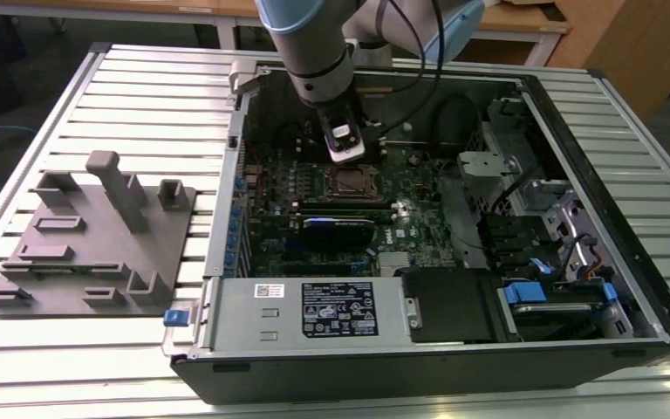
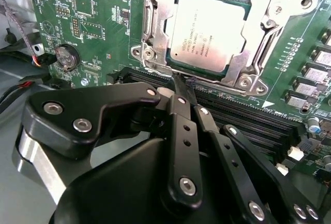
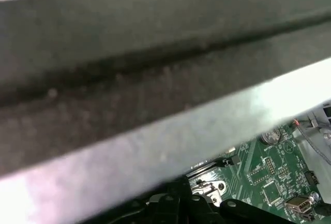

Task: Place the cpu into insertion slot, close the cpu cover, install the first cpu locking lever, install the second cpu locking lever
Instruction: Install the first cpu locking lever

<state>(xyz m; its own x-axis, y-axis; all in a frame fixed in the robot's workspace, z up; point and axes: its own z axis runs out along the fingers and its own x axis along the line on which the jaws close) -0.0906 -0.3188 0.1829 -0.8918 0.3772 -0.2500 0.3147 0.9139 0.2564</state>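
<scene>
The cpu lies flat in the insertion slot on the green motherboard, its silvery top showing. The cpu cover lies down around it as a metal frame. My gripper is shut, and its thin black fingertips meet at the cover's edge on the side towards the black memory slots. I cannot tell whether a thin lever sits between them. In the exterior view the gripper hangs inside the open computer case just behind the insertion slot.
The case wall stands close to the arm. A power supply and drive bays take up the case's near side. A grey fixture block stands on the slatted table at the exterior view's left.
</scene>
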